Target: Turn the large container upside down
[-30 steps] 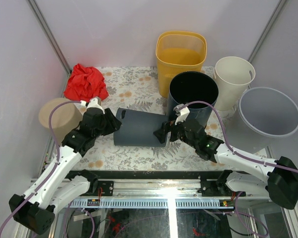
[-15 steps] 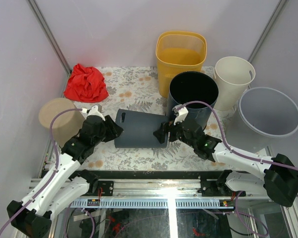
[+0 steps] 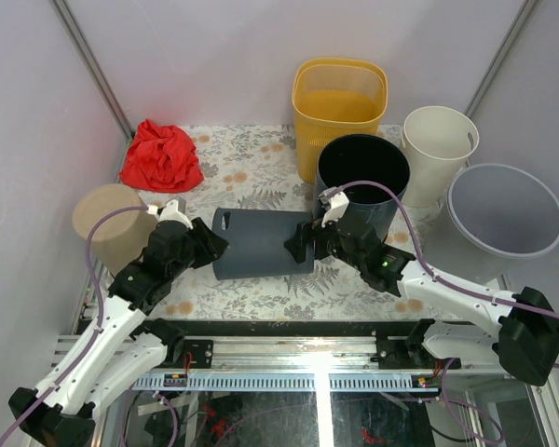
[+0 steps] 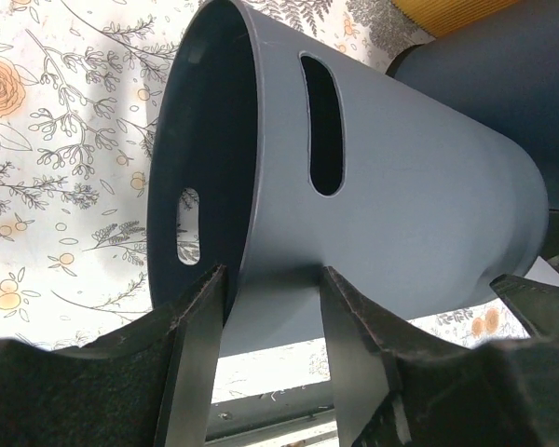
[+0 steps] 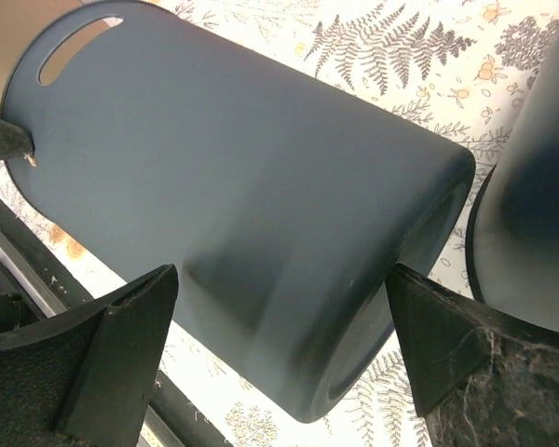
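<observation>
**Position.** The grey container (image 3: 261, 244) lies on its side on the floral table (image 3: 252, 168), just to the near left of the upright black bin (image 3: 363, 168). Its base points toward that bin and its open mouth points away from it.

**Left gripper** (image 4: 272, 279). It sits at the mouth end, the end farther from the black bin. The jaws are partly open and straddle the rim, with one finger (image 4: 200, 354) inside the mouth and the other outside on the wall. The gap is wider than the wall, so a firm pinch is not confirmed.

**Right gripper** (image 5: 281, 279). It sits at the base end, between the container and the black bin. The jaws are spread wide around the base and hold nothing.

**Step in hand.** The task appears to be about half done: the container is tipped flat but not inverted.

**Next move.**
1. Close the left jaws on the rim.
2. Raise the base end with the right gripper.
3. Pivot the container until the mouth rests flat on the table.
4. Keep the base away from the black bin throughout the swing.
</observation>
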Controlling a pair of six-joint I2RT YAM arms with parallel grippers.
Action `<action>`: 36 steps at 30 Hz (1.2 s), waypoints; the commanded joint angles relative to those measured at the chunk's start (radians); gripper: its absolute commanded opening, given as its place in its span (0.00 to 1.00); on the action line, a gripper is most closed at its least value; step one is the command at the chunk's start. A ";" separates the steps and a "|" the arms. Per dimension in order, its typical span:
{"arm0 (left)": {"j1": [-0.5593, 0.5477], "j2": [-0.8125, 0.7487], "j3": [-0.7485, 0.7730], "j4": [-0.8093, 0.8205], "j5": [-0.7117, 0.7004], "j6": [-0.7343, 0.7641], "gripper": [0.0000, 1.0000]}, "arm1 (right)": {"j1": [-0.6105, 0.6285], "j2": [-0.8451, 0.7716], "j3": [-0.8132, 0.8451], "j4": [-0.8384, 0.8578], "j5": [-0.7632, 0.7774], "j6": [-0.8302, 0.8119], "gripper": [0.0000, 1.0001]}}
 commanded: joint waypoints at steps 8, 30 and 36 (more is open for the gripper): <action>-0.012 -0.052 -0.062 0.133 0.086 -0.070 0.42 | 0.046 0.004 0.181 0.023 -0.045 -0.043 0.99; -0.012 -0.132 -0.224 0.347 0.091 -0.177 0.42 | 0.050 0.106 0.373 -0.064 -0.066 -0.101 0.99; -0.012 -0.090 -0.236 0.414 0.106 -0.191 0.42 | 0.060 0.144 0.436 -0.086 -0.075 -0.112 0.99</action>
